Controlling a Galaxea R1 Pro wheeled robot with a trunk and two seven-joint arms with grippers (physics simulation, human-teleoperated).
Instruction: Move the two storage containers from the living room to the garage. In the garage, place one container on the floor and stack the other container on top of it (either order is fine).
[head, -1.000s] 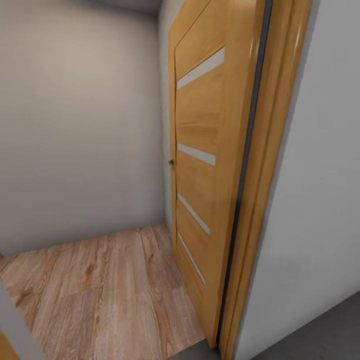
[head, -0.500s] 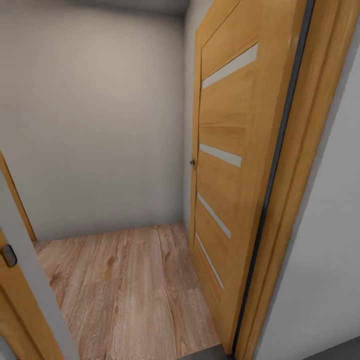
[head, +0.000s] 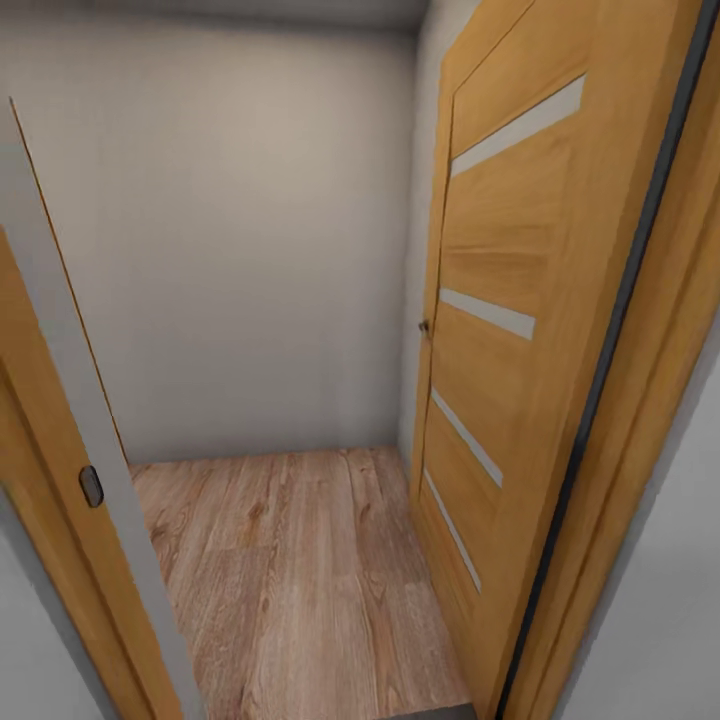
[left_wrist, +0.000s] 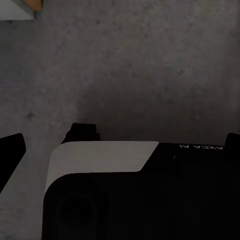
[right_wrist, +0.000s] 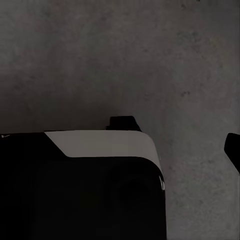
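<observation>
Camera swung left: door (head: 510, 330) shifted right, left doorframe (head: 70, 480) entered.

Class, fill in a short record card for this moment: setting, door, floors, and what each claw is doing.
setting: doorway, head view facing a small bare alcove
door: orange wood, pale slats, swung open at right
wood floor: light planks inside the alcove
grey floor: rough concrete under both wrist cameras
wall: plain pale grey
left claw: state unclear
right claw: state unclear

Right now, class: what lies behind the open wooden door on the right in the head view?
Behind the wooden door a strip of pale wall shows beside its edge. The rest behind it is covered by the door itself.
</observation>
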